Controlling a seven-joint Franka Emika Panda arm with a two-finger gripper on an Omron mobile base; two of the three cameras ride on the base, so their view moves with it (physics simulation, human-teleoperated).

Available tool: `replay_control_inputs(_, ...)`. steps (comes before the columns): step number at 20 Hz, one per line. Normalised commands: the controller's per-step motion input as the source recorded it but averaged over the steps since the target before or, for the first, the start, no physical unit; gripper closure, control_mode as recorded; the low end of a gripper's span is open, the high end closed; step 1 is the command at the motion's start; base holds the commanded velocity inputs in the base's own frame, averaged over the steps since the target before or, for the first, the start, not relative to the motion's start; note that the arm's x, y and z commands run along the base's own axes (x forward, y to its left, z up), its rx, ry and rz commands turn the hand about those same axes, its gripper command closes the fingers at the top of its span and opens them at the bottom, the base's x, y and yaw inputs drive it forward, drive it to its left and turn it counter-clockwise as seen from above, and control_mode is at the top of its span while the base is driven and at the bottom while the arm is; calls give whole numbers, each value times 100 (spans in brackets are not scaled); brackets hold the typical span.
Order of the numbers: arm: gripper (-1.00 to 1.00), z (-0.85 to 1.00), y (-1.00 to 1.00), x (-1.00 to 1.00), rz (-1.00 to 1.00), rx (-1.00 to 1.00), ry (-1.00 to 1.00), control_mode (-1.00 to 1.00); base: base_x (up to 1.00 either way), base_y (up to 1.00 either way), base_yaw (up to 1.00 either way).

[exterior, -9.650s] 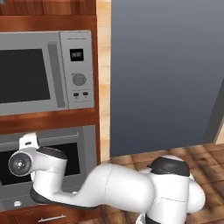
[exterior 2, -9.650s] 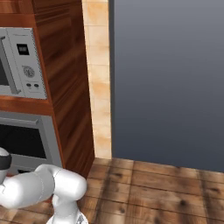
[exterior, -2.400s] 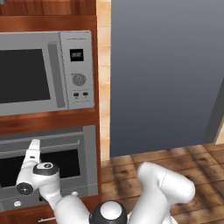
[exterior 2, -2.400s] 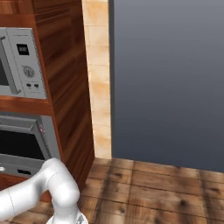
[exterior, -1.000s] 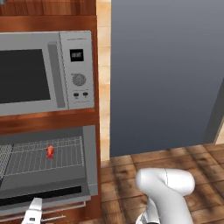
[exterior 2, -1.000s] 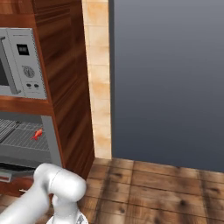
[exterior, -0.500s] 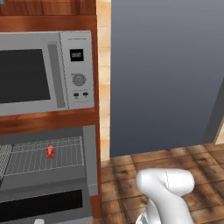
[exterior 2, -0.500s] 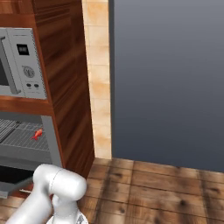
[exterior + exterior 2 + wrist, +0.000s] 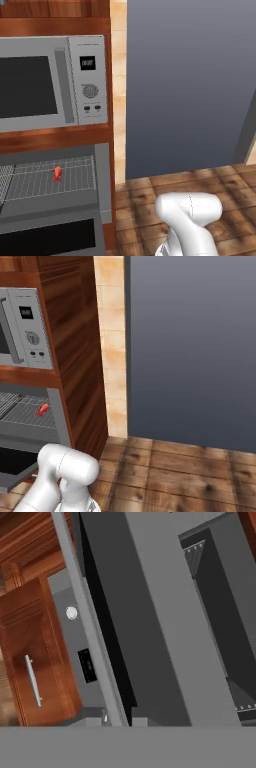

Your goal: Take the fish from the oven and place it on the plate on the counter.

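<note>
Oven [image 9: 55, 200] door dropped open, small red-orange fish [image 9: 57, 173] on the wire rack [image 9: 50, 180] at 9 o'clock, microwave [image 9: 50, 82] above, pincer fingers apart, holding nothing visible.

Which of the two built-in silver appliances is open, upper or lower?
The lower one, the silver-grey oven: its door is down, baring the wire rack with the small red-orange fish. The silver microwave above stays closed.

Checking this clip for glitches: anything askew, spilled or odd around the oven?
Nothing stands out. The oven stands open, its door swung down, and the fish lies on the wire rack, intact. No spill shows.
</note>
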Motion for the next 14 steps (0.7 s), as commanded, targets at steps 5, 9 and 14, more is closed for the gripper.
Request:
replay_control_inputs(5, -100, 2, 11, -57, 0, 0, 1, -100, 0, 0, 0)
replay_control_inputs(9, -100, 37, 11, -100, 0, 0, 0, -100, 0, 0, 0)
replay_control_inputs(14, -100, 91, 5, -72, 0, 0, -11, -100, 0, 0, 0)
